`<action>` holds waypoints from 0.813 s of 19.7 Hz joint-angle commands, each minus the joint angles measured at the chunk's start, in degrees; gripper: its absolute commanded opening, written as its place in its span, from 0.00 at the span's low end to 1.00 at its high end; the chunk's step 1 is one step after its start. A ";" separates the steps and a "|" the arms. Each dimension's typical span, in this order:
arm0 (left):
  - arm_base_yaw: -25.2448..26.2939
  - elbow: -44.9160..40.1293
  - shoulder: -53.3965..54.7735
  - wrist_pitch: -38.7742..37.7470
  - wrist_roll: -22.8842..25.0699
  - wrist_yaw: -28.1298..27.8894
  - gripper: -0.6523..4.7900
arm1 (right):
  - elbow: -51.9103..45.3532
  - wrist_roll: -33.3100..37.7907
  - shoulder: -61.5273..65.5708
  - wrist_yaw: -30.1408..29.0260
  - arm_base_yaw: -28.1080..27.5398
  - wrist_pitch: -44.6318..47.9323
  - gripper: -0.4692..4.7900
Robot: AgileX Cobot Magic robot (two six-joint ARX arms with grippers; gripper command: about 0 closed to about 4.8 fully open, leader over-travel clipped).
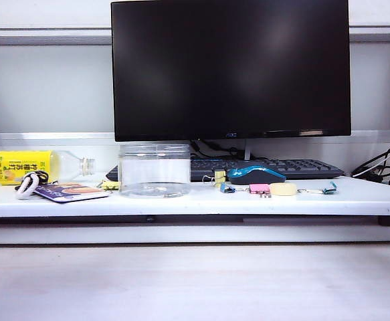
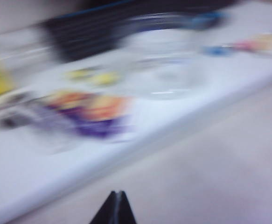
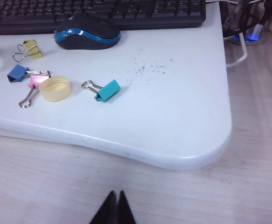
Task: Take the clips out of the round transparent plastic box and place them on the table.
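We see both hands closed and empty, left hand and right hand at six o'clock off the surface; round transparent plastic box at its centre.

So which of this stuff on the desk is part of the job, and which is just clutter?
Job:
- round transparent plastic box
- pale-yellow clips, blue clip, pink clip, teal clip
- white table

Clutter:
- mouse, keyboard, yellow-labelled bottle, monitor

Both grippers, left and right, shut, off the table.
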 commanded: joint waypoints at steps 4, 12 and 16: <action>21.97 -0.13 0.02 0.39 -0.13 -0.20 0.11 | -0.13 0.04 -0.09 0.07 -0.24 0.17 0.08; 27.12 -0.13 -2.38 0.35 -0.07 -3.02 0.11 | -0.13 0.04 -0.09 -0.04 -11.15 0.17 0.08; 27.12 -0.13 -2.38 0.37 -0.07 -3.02 0.11 | -0.13 0.04 -0.81 0.11 -14.23 0.22 0.08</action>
